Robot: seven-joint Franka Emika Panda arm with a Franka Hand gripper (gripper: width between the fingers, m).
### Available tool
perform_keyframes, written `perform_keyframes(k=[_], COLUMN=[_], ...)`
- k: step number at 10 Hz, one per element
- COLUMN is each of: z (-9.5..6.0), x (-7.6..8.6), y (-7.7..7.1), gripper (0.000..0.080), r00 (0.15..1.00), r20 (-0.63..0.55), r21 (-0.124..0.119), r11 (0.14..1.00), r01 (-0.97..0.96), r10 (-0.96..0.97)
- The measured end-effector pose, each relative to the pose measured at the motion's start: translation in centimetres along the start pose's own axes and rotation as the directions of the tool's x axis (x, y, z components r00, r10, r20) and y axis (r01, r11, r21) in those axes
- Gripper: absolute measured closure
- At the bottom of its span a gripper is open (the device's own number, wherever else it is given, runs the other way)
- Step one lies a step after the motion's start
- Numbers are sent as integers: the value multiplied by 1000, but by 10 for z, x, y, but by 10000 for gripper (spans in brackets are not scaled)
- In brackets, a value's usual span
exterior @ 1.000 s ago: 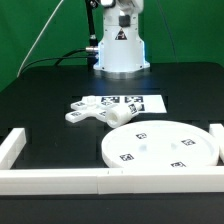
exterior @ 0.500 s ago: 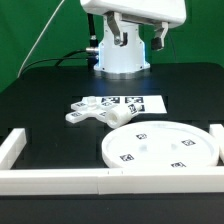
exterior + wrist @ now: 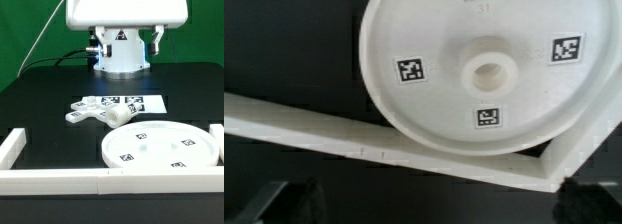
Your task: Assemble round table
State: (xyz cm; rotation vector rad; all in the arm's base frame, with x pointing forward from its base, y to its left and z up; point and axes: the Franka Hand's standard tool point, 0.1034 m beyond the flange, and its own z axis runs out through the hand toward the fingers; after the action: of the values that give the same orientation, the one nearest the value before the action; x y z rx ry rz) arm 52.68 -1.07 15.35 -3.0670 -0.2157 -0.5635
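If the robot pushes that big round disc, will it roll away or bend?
Probably no rolling: the round disc lies flat on the table, so it should just slide. It looks like thick, stiff plastic, so it likely won't bend. Pushed toward the border rail, it would probably stop quickly, because it already sits close to the rail's corner.

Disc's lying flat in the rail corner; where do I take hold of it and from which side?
Probably the far rim of the round disc, with the gripper coming down from the arm-base side. It lies flat, and the border rail hems its near and right edges in the exterior view.
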Motion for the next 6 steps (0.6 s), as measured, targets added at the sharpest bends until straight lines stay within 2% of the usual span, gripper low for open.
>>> perform_keyframes(k=[2, 3, 6], z=[12, 12, 12], x=[-2, -1, -2], y=[1, -4, -4], gripper=[150, 150, 150], r00=[962, 947, 886], r20=[51, 51, 56], r21=[30, 31, 24], r11=[963, 948, 887], r01=[-268, -318, -461], r10=[267, 316, 459])
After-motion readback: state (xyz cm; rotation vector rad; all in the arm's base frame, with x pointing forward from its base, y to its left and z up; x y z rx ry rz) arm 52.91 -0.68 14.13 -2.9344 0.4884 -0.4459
